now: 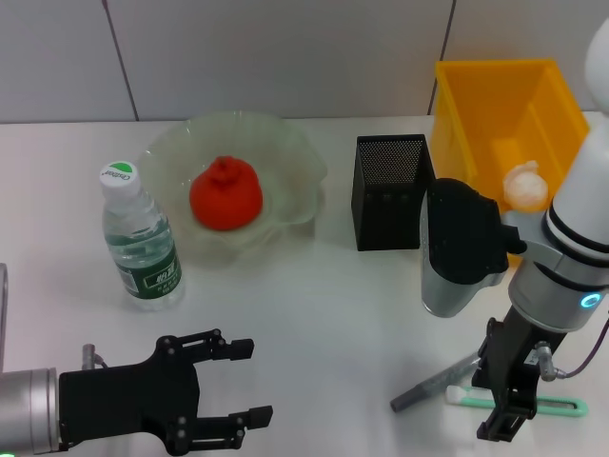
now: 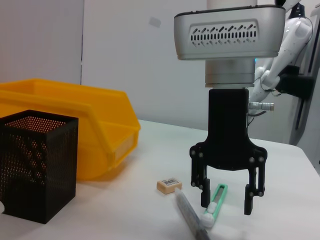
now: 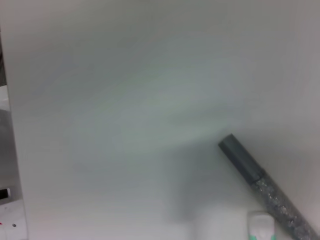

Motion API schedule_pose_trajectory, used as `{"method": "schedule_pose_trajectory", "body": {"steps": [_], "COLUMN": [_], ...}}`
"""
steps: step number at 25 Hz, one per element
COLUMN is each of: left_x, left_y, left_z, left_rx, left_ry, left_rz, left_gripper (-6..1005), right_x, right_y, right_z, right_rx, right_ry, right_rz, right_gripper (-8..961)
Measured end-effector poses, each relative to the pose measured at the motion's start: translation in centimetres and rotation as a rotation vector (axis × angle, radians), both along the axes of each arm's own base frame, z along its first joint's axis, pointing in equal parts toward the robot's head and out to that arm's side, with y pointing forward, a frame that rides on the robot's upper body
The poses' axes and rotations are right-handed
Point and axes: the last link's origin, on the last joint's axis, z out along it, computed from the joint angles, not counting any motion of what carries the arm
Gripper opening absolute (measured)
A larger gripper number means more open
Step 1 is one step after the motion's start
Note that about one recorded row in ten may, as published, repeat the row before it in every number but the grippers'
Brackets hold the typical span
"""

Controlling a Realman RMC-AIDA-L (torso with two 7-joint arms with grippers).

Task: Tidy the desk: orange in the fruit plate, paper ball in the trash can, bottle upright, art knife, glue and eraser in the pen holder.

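Observation:
The orange [image 1: 225, 195] lies in the glass fruit plate [image 1: 295, 162]. The bottle [image 1: 143, 243] stands upright to the plate's left. A paper ball [image 1: 525, 186] rests inside the yellow trash can [image 1: 495, 95], and the black mesh pen holder [image 1: 390, 190] stands beside it. My right gripper [image 1: 504, 419] [image 2: 226, 205] hangs open, pointing down just above the green art knife [image 1: 561, 407] [image 2: 216, 199] and the grey glue stick [image 1: 433, 386] [image 2: 189, 214] [image 3: 245, 162]. The eraser [image 2: 169, 186] lies near them on the table. My left gripper [image 1: 238, 381] is open at the front left, holding nothing.
The white table [image 1: 304, 314] stretches between the two arms. The right arm's bulky wrist [image 1: 461, 248] hovers in front of the pen holder and the trash can.

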Motion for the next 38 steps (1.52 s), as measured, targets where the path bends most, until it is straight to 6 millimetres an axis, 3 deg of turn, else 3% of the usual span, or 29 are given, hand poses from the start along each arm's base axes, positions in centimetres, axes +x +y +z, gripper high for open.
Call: {"method": "schedule_pose_trajectory", "body": {"steps": [16, 21, 38], "left_x": [-0.14, -0.13, -0.13], "left_y": [-0.12, -0.12, -0.11], "left_z": [0.02, 0.02, 0.02], "left_rx": [0.002, 0.002, 0.002], "left_ry": [-0.002, -0.002, -0.002], "left_rz": [0.007, 0.007, 0.007], "left_gripper": [781, 781, 781], "right_x": [0.31, 0.28, 0.26], "right_y": [0.18, 0.29, 0.31], "right_z": [-0.6, -0.65, -1.03], "right_rx": [0.018, 0.023, 0.024], "right_ry": [-0.025, -0.022, -0.024], "right_rz": [0.019, 0.023, 0.043], "right_gripper": [629, 513, 419]}}
